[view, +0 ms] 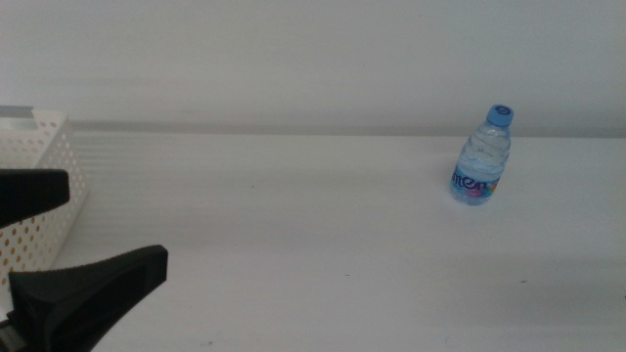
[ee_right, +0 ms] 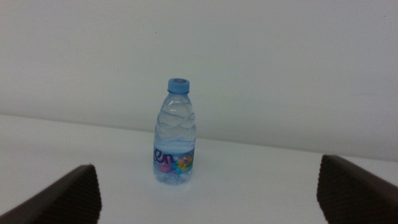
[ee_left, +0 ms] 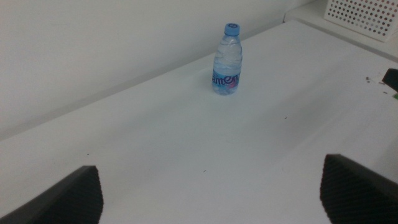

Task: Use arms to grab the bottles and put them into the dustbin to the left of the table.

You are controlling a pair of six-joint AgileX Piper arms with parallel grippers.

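Observation:
Only one bottle shows, a small clear water bottle [view: 481,161] with a blue cap, upright at the right rear of the white table [view: 313,244]. It also stands upright in the left wrist view as the water bottle [ee_left: 227,60] and in the right wrist view as the water bottle [ee_right: 175,134]. My left gripper [view: 117,223] is high at the near left beside the white perforated dustbin [view: 39,196], open and empty, far from the bottle. My right gripper [ee_right: 208,186] is outside the middle view; it faces the bottle from a short distance, open and empty.
The dustbin [ee_left: 364,15] sits at the table's left end, its holed wall facing the tabletop. The dark tip of my right gripper shows near a few specks in the left wrist view. A pale wall runs behind the table's far edge.

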